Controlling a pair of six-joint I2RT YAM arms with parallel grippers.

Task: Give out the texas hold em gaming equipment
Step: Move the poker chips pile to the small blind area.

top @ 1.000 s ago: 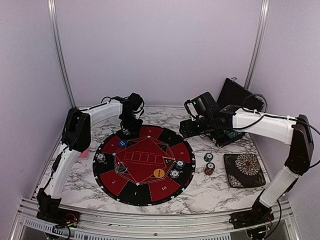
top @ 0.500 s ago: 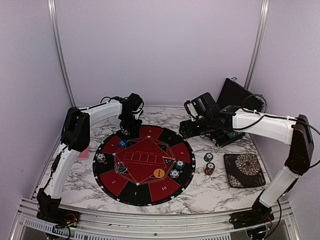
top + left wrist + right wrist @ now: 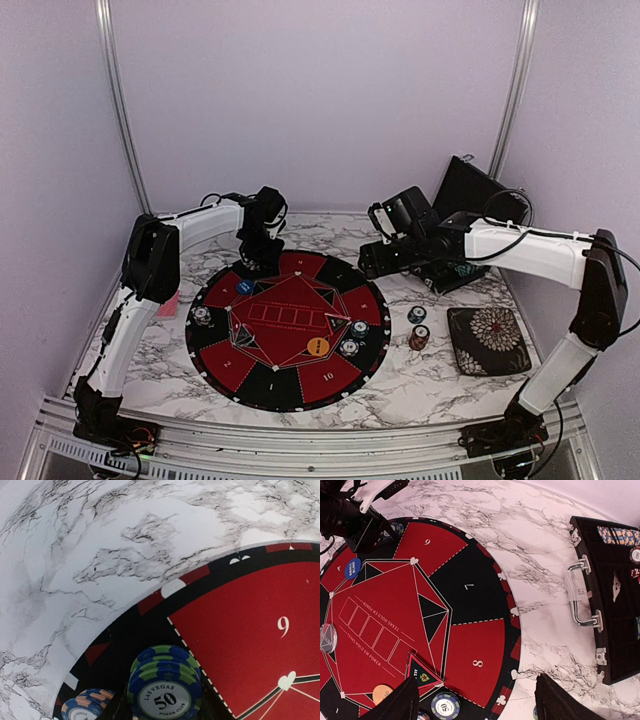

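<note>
A stack of blue-and-green "50" poker chips (image 3: 165, 692) stands on a black segment of the round red-and-black mat (image 3: 288, 385), at its far left rim. My left gripper (image 3: 262, 262) is shut on this stack, its dark fingers on either side. A blue-and-orange chip stack (image 3: 82, 707) sits just beside it. My right gripper (image 3: 476, 680) hangs open above the mat's right rim near segment 8, with nothing between its fingers. On the mat lie a blue button (image 3: 245, 287), an orange button (image 3: 318, 347) and chip stacks (image 3: 348, 347). Pink cards (image 3: 168, 306) lie off its left edge.
The black hinged case (image 3: 600, 605) stands open at the back right with chips inside. A dark flower-patterned tray (image 3: 488, 340) lies to the right, and two chip stacks (image 3: 417, 314) stand on the marble between it and the mat. A dark triangular marker (image 3: 422, 672) rests on the mat.
</note>
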